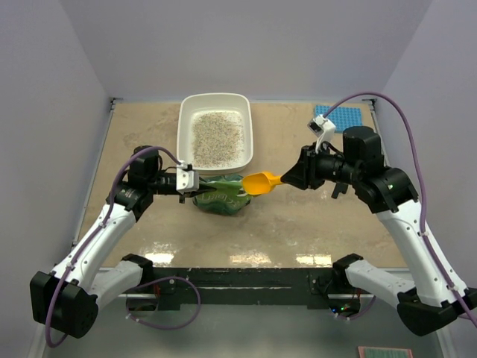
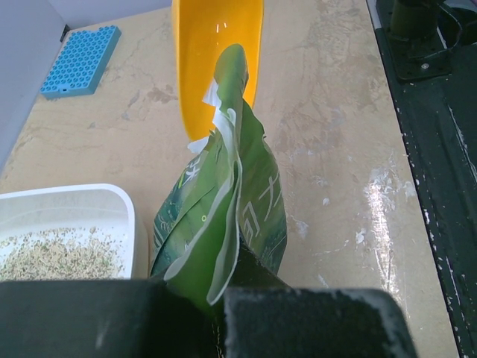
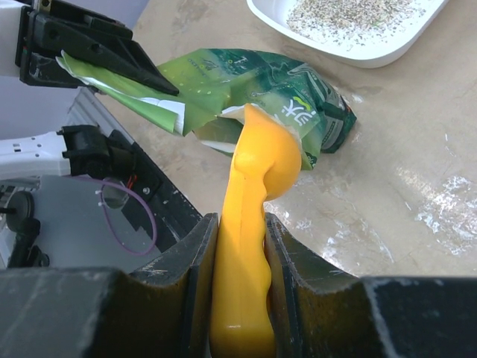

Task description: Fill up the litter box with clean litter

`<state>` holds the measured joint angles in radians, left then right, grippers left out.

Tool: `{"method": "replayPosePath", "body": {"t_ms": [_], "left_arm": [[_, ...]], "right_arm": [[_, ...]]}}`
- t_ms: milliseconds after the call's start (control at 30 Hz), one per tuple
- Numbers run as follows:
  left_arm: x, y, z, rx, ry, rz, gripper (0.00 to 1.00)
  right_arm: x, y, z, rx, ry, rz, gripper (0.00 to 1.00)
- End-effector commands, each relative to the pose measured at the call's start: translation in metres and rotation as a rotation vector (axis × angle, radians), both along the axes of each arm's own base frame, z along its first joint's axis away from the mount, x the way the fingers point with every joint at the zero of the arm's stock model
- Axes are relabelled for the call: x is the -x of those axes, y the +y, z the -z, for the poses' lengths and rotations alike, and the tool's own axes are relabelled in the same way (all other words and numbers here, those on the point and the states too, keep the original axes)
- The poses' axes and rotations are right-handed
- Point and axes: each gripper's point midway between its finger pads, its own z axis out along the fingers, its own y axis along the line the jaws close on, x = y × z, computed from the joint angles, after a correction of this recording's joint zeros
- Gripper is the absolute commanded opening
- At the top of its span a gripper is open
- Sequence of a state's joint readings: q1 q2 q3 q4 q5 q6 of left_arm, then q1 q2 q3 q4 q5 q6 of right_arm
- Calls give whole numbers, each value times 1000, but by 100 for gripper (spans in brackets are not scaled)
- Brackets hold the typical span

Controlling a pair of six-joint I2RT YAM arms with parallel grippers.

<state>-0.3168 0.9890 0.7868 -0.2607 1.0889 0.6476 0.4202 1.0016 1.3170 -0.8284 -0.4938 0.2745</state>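
The litter box (image 1: 216, 98) is seen on the far middle of the tabletop (image 1: 298, 224), just beyond a crinkled green bag (image 1: 221, 195). The clean litter (image 1: 217, 138) is spread in a patch over the box's floor, with bare white plastic left around its edges. The bag's upper edge is pinched between the closed fingers of the left end effector (image 1: 195, 186) and is held up from the tabletop. The handle of an orange-yellow scoop (image 1: 261, 182) is clamped in the right end effector (image 1: 287, 179), and the scoop's bowl is pointed at the bag's mouth and lies against it; whether the bowl is inside cannot be told. A blue studded mat (image 1: 341, 117) is seen at the far right corner, well apart from the box.
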Motion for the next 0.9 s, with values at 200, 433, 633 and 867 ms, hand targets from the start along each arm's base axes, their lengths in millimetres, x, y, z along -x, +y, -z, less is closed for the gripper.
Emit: {"method": "replayPosePath", "body": {"t_ms": [200,433,633,867], "left_arm": [[12,-12,-24,65,-67,109,0],[10,-12,-25,62,-64,106,0],[11,-11,-22,49,-64,109,0],[16,-11,-25,48,-66,128,0]], "right_arm": [[18,10,-3,27,-35,-112,0],[38,14,0,48,-26,-186,0],[50,18,-11,40,-93,-250,0],[49,27,-25,37,-302,-339,0]]}}
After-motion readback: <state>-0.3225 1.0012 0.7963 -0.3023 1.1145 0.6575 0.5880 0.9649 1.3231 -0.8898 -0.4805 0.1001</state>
